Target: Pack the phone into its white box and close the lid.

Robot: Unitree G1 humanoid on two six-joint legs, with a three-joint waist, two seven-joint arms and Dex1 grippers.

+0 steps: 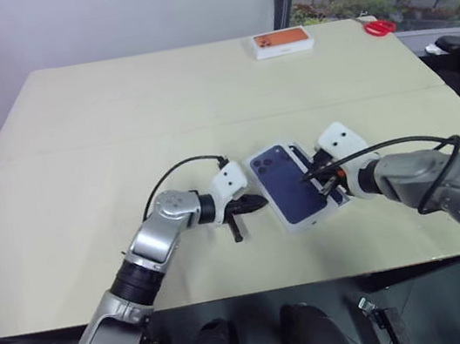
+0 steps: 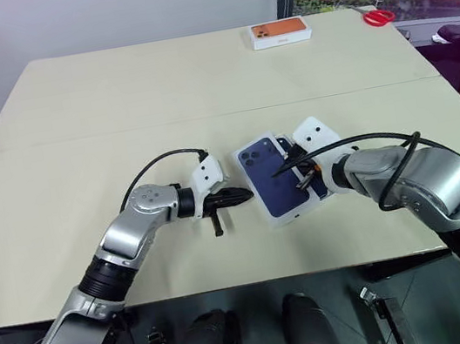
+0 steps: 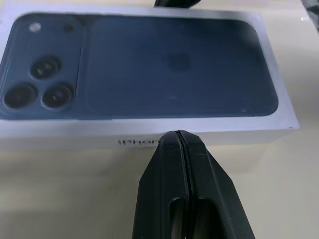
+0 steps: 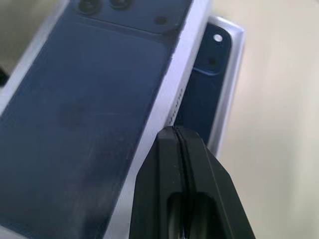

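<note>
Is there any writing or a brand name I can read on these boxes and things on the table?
"iPhon": grey letters on the white side wall of the lid; the left pincer covers the rest of the word.
Orange-topped box at the far edge: marks on its white side, too small to read.
Nothing else readable; the phone picture on the lid bears no legible lettering.

Both arms have silver-grey metal shells, with black ribbed segments toward the upper arm on the left one. Each wrist carries a white block with two dark dots, perhaps screws, and a black cable looping back to the forearm. The left end effector and right end effector each have two matte black fingers.
</note>
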